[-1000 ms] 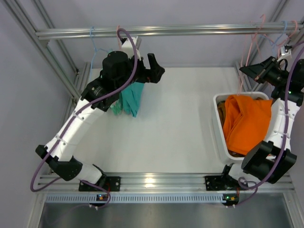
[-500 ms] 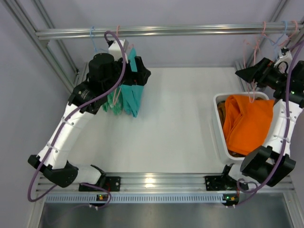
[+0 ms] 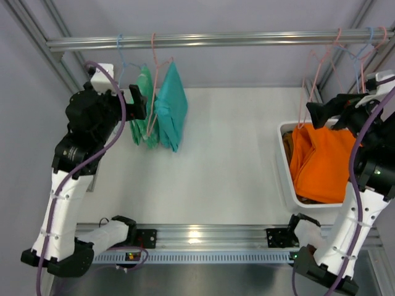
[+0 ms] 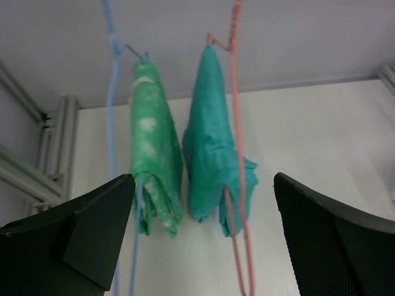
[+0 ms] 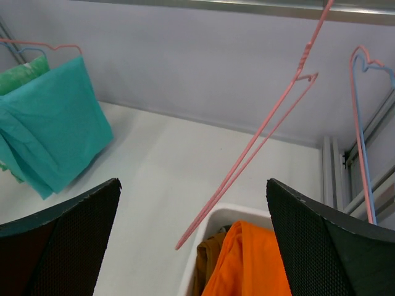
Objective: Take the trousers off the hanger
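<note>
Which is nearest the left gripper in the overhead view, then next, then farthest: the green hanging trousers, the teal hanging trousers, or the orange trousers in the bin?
1. Green cloth trousers, hanging just beside the left gripper.
2. Teal cloth trousers, hanging next along the rail.
3. Orange cloth trousers, far right, in the white plastic bin.

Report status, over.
Open, empty: left end effector, right end effector. Hung: green trousers, teal trousers. In bin: orange trousers. Empty pink hanger ahead of right.

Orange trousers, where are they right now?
In the top view, the orange trousers lie piled in the white bin on the right side, near the right pincer and an empty pink hanger.
</note>
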{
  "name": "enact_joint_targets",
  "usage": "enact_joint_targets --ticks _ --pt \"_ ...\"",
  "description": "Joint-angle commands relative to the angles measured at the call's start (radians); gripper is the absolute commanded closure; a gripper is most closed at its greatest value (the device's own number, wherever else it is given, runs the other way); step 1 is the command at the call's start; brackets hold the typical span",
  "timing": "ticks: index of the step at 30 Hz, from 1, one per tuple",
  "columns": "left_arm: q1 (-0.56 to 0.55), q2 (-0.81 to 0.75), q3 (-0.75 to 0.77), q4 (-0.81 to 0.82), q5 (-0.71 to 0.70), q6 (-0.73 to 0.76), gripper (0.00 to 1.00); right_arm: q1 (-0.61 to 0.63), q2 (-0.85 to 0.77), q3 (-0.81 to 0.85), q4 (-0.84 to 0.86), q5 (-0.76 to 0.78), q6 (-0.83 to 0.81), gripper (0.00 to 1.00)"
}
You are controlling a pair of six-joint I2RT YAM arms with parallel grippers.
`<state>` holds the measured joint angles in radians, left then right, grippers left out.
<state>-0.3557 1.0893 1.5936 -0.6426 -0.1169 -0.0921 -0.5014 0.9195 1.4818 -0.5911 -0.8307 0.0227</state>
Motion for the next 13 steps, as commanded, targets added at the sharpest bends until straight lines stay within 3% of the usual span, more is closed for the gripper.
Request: enact_joint_targets --ticks 1,5,13 --pt "0.098 -0.087 -0.044 0.037 -0.026 0.051 0.01 0.095 0.012 0.018 -0.032 0.150 -0.041 0.00" --pt "0.156 -0.155 -0.090 0.029 -0.059 0.064 0.01 0.413 0.019 0.006 -0.018 0.369 -0.058 0.00" --pt "0.225 -0.218 -0.119 0.029 -0.101 0.072 0.01 0.468 0.038 0.003 0.017 0.350 -0.047 0.01"
